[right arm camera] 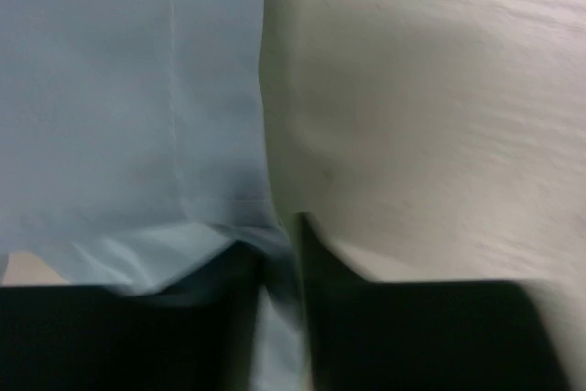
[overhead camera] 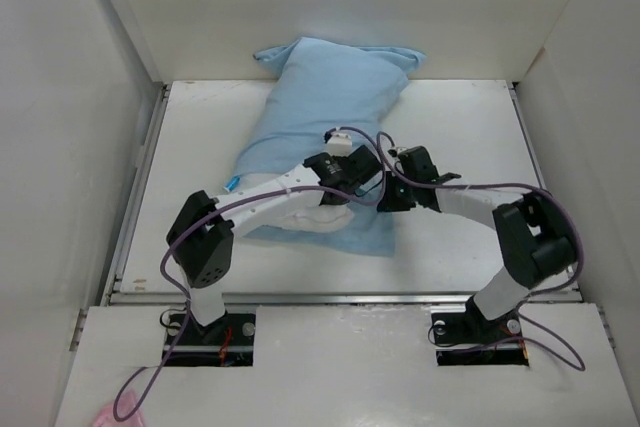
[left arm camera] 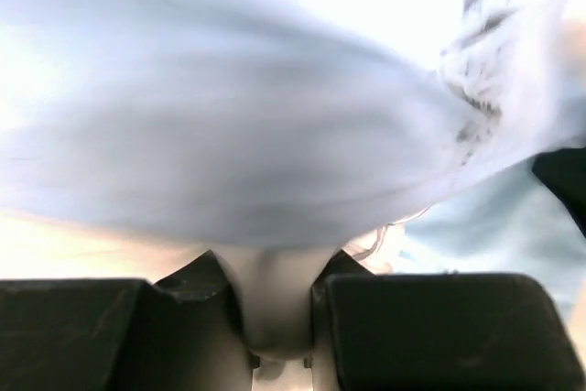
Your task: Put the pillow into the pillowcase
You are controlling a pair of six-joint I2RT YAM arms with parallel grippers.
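The light blue pillowcase (overhead camera: 330, 97) lies diagonally on the table, plump with the pillow inside. The white pillow (overhead camera: 315, 215) shows only at the near open end. My left gripper (overhead camera: 356, 177) is over that mouth, shut on a fold of the white pillow (left arm camera: 275, 304), with light blue pillowcase fabric (left arm camera: 229, 135) draped just ahead of it (left arm camera: 275, 272). My right gripper (overhead camera: 393, 193) is at the mouth's right side. It (right arm camera: 279, 258) is closing on the pillowcase edge (right arm camera: 128, 89), with the pillow (right arm camera: 430, 116) bulging to its right.
White enclosure walls (overhead camera: 60, 147) stand on the left, back and right. The table's near edge rail (overhead camera: 340, 297) runs in front of the arm bases. A pink object (overhead camera: 108, 413) lies at the bottom left. Purple cables (overhead camera: 520, 189) loop along both arms.
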